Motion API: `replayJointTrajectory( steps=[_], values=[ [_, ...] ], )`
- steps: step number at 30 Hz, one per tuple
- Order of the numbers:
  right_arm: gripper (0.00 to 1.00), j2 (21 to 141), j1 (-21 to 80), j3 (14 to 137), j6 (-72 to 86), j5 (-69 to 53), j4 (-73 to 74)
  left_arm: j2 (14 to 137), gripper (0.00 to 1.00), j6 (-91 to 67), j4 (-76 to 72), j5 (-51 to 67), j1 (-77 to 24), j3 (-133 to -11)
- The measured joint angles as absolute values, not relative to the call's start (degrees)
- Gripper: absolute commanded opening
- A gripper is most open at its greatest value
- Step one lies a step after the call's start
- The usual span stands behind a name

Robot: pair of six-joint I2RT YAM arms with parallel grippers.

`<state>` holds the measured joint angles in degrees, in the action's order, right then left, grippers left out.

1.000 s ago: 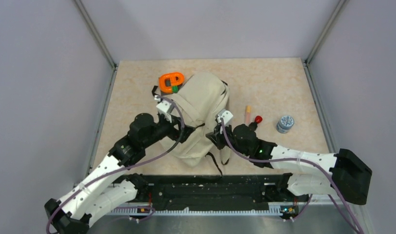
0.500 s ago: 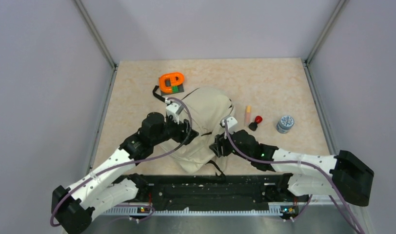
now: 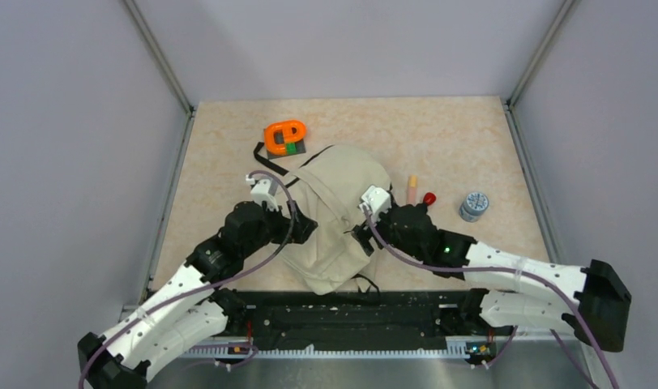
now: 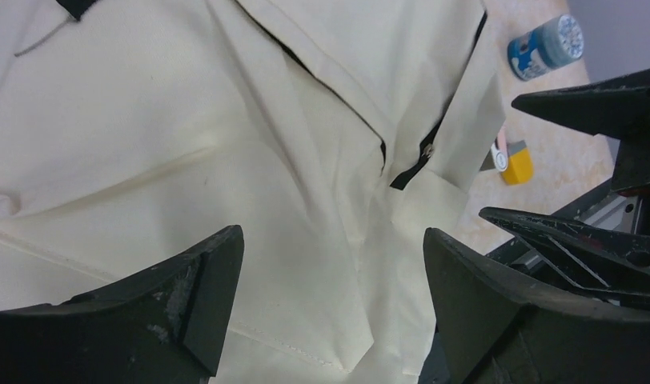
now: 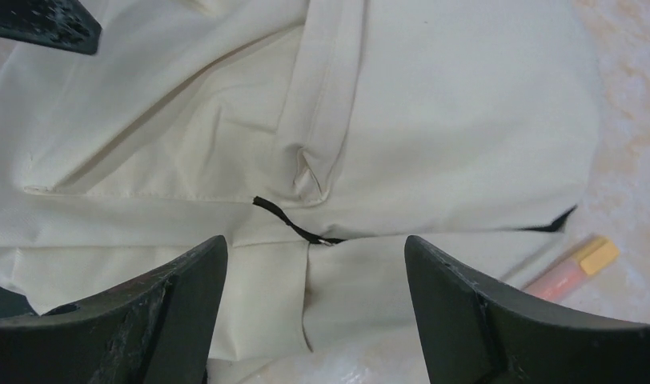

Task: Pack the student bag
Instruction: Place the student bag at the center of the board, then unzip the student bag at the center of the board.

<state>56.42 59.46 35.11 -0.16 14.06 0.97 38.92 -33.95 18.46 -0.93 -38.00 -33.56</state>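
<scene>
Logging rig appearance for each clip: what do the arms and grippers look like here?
Both arms, left arm and right arm, have white links, black joints and trailing purple cables. The left gripper and right gripper have scuffed black wedge-shaped fingers.

Student bag (image 3: 338, 194) on the table (image 3: 472, 138), jar (image 3: 474, 205) to its right

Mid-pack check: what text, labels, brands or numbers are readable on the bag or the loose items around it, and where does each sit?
Nothing is legible in any view.
On the small blue-and-white jar: a printed label, too blurred to read.
On the student bag: plain beige fabric, no lettering visible.
On the orange object and the pink stick: no markings can be made out.
</scene>
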Motion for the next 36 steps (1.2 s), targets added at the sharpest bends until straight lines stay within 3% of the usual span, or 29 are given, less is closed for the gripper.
replayJointTrajectory(
  steps=[8, 17, 23, 31, 36],
  values=[
    [0.76, 71.22, 59.48, 43.18, -8.19, 7.44, 3.95, 45.34, 0.91, -33.23, 20.16, 0.25, -38.63, -33.52],
    [0.71, 79.46, 59.59, 44.82, -10.92, 6.61, 5.37, 51.0, 0.92, -30.46, 20.73, -5.58, -45.08, -33.8],
    [0.57, 79.99, 59.61, 45.08, -11.62, 8.99, 4.25, 54.68, 0.77, -30.11, 23.38, -12.38, -47.88, -36.07],
    [0.51, 79.99, 59.61, 45.06, -12.36, 11.99, 2.46, 55.72, 0.68, -30.55, 24.12, -15.86, -48.16, -36.64],
    [0.3, 79.99, 59.61, 44.99, -12.6, 12.75, 1.23, 55.75, 0.64, -31.09, 24.18, -16.43, -48.18, -36.64]
  ],
)
